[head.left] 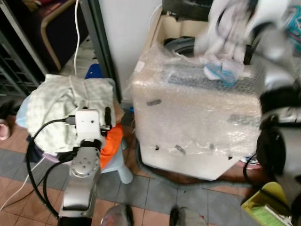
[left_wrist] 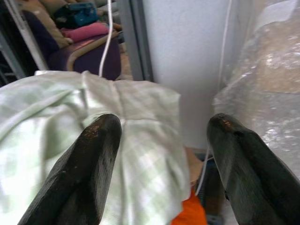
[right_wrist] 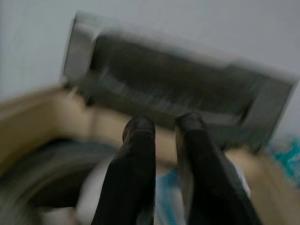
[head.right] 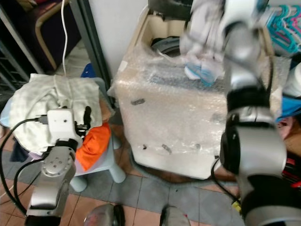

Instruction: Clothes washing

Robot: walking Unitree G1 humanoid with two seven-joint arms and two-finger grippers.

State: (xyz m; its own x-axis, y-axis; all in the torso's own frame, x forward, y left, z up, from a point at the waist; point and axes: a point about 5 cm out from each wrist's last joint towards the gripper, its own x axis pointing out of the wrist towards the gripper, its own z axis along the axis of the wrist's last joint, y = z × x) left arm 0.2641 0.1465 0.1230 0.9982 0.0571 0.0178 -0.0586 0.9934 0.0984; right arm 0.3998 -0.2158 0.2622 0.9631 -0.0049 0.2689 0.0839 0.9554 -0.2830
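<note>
A washing machine (head.left: pixel 197 117) wrapped in bubble wrap stands ahead, its lid up and the dark drum opening (head.left: pixel 181 44) showing at its top. My right gripper (right_wrist: pixel 164 124) is raised over that opening, its fingers apart and empty above a white and light-blue garment (head.left: pixel 223 42) that drops blurred into the drum. To the left, a pale green checked cloth (head.left: pixel 61 108) and an orange cloth (head.left: pixel 112 141) lie heaped on a small stool. Just over the checked cloth (left_wrist: pixel 93 108) hovers my left gripper (left_wrist: pixel 164 129), open and holding nothing.
The light blue stool (head.left: pixel 120 169) stands close to the machine's left side. A grey metal post (head.left: pixel 96 37) and a white cable (head.left: pixel 76 33) rise behind the heap. A yellow dustpan with a green brush (head.left: pixel 263 202) sits at the lower right. The floor is tiled.
</note>
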